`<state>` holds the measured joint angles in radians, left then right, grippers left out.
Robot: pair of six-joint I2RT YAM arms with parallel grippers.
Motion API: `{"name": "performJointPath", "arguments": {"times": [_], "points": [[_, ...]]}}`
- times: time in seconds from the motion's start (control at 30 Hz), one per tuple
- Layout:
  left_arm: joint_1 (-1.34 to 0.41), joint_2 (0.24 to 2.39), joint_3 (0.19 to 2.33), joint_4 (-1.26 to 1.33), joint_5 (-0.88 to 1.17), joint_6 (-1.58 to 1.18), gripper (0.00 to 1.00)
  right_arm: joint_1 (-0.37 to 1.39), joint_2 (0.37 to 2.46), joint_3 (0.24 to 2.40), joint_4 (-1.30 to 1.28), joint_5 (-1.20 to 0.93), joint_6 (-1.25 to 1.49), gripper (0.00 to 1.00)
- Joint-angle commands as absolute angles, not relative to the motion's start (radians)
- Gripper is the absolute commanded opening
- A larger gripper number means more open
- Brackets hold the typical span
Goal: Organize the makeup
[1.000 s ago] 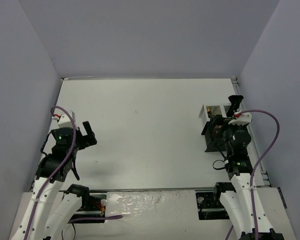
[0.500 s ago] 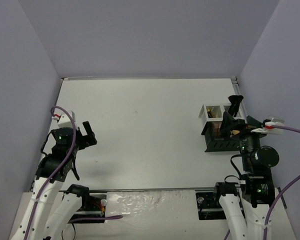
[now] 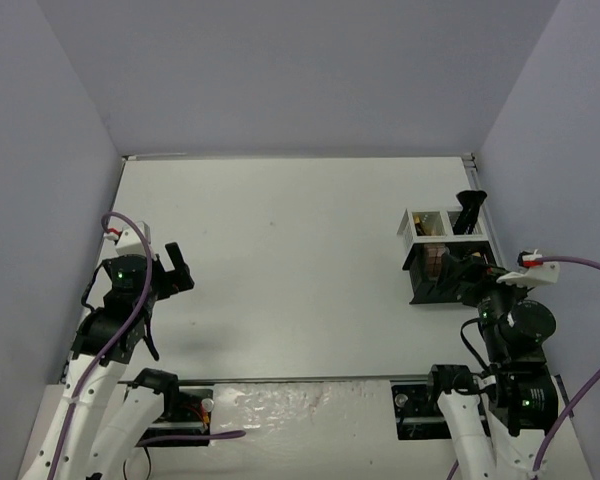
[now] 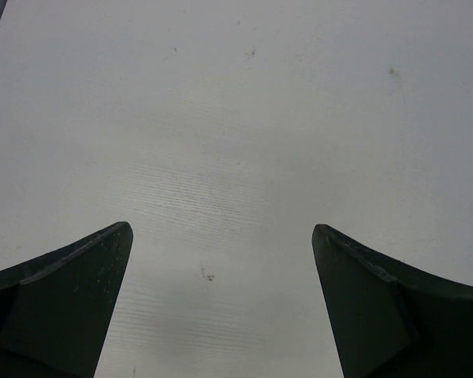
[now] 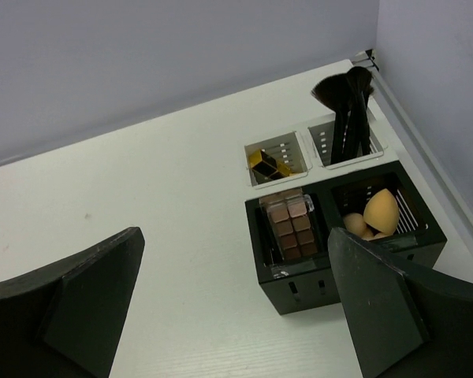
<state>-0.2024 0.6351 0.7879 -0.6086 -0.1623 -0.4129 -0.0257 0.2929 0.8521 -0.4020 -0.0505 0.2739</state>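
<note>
The makeup sits in the black-and-white organizer (image 5: 363, 277) at the table's right side. A brown and pink eyeshadow palette (image 5: 292, 228) stands in the front left black bin. Tan sponges (image 5: 376, 213) fill the front right one. Black brushes (image 5: 348, 114) stand in the back right white bin, and a black-and-gold item (image 5: 268, 165) lies in the back left. My right gripper (image 5: 235, 236) hangs open and empty, above and on the near side of the organizer (image 3: 442, 222). Over bare table at the left, my left gripper (image 4: 221, 228) is open and empty.
The enclosure's grey walls (image 3: 540, 130) close in the white table (image 3: 290, 270) on three sides. A metal rail (image 5: 414, 126) runs along the right edge just beside the organizer. In the top view my left gripper (image 3: 178, 268) is near the left wall.
My right arm has pulled back toward its base, lifting off the organizer, and its jaws have spread a little wider. The left arm has not moved.
</note>
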Motion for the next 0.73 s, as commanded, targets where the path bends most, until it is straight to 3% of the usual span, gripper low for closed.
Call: {"name": "performJointPath", "arguments": {"times": [0.0,0.7], "points": [[-0.198,0.649,0.811,-0.57,-0.172,-0.414,0.97,-0.028,0.26,0.892,-0.389,-0.032,0.291,1.0],[-0.198,0.64,0.81,-0.573,-0.17,-0.414,0.97,-0.028,0.225,0.884,-0.405,-0.009,0.305,1.0]]}}
